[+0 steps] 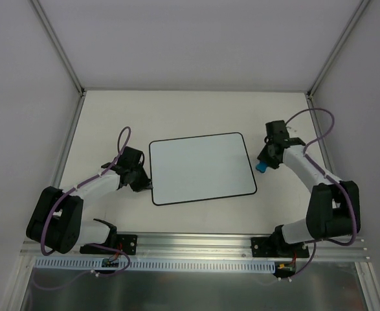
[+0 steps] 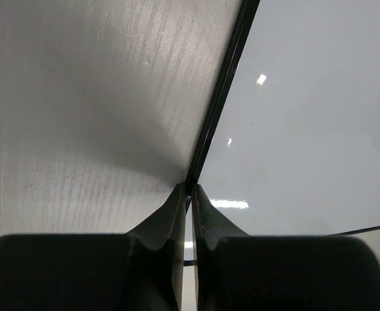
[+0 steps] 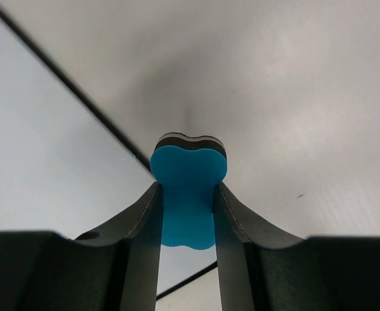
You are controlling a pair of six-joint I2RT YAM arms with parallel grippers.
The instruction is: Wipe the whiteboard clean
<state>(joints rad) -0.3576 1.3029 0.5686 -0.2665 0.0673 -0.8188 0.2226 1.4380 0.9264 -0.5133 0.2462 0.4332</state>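
Observation:
The whiteboard (image 1: 201,168) lies flat in the middle of the table and its white face shows no writing. My left gripper (image 1: 147,183) is shut, with its tips down at the board's left black border near the front corner (image 2: 190,189); the board's face (image 2: 306,129) fills the right of that view. My right gripper (image 1: 265,163) is just off the board's right edge, shut on a small blue eraser (image 1: 262,168). In the right wrist view the eraser (image 3: 188,168), blue with a dark felt layer, sits between the fingers (image 3: 188,186) over bare table, with the board (image 3: 34,142) to its left.
White walls and aluminium frame posts (image 1: 60,48) enclose the table on three sides. A metal rail (image 1: 196,243) with the arm bases runs along the front edge. Purple cables loop over both arms.

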